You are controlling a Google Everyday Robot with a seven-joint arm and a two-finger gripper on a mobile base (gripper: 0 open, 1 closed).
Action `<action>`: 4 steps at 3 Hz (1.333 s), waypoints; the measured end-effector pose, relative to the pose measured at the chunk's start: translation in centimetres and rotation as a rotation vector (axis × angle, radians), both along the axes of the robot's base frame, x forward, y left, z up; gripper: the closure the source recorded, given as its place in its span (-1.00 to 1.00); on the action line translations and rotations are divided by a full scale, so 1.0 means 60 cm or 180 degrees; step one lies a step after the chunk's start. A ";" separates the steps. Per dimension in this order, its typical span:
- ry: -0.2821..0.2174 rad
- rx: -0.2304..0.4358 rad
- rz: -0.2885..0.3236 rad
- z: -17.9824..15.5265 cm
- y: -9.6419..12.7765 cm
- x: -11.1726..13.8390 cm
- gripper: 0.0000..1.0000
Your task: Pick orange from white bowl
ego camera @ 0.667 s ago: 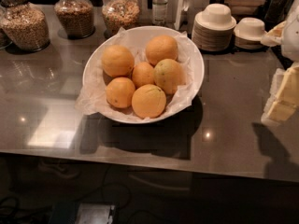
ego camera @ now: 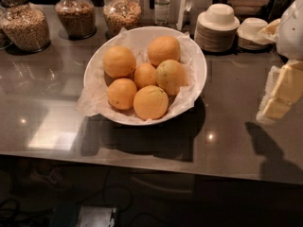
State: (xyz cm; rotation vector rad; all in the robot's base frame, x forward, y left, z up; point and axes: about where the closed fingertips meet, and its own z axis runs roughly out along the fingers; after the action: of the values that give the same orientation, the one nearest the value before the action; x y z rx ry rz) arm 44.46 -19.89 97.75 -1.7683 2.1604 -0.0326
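Change since earlier frame: slight. The pincer (ego camera: 277,91) had edged a little toward the white bowl (ego camera: 142,30); the bowl and fruit stayed put.

Pincer: cream-coloured, above the counter (ego camera: 227,141) at the right edge of the view; whether it was open or closed could not be told, and it held nothing visible.

Orange (ego camera: 170,77): dull, speckled, well apart to the pincer's left. It lay in the bowl on the side nearest the pincer, touching brighter oranges (ego camera: 119,61).

Counter: grey, glossy.

Beyond the pincer: stacked small bowls (ego camera: 217,27). Farther left: three grain jars (ego camera: 75,15).
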 end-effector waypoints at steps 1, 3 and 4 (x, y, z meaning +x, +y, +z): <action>0.0029 0.0320 0.0602 0.011 0.090 0.018 -1.00; 0.0170 0.0915 0.1463 0.011 0.249 0.023 -1.00; 0.0122 0.0960 0.1390 -0.008 0.294 0.049 -1.00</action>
State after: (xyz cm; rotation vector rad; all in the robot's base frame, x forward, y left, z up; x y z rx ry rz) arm 47.37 -2.27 97.24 -2.0174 1.6498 0.4136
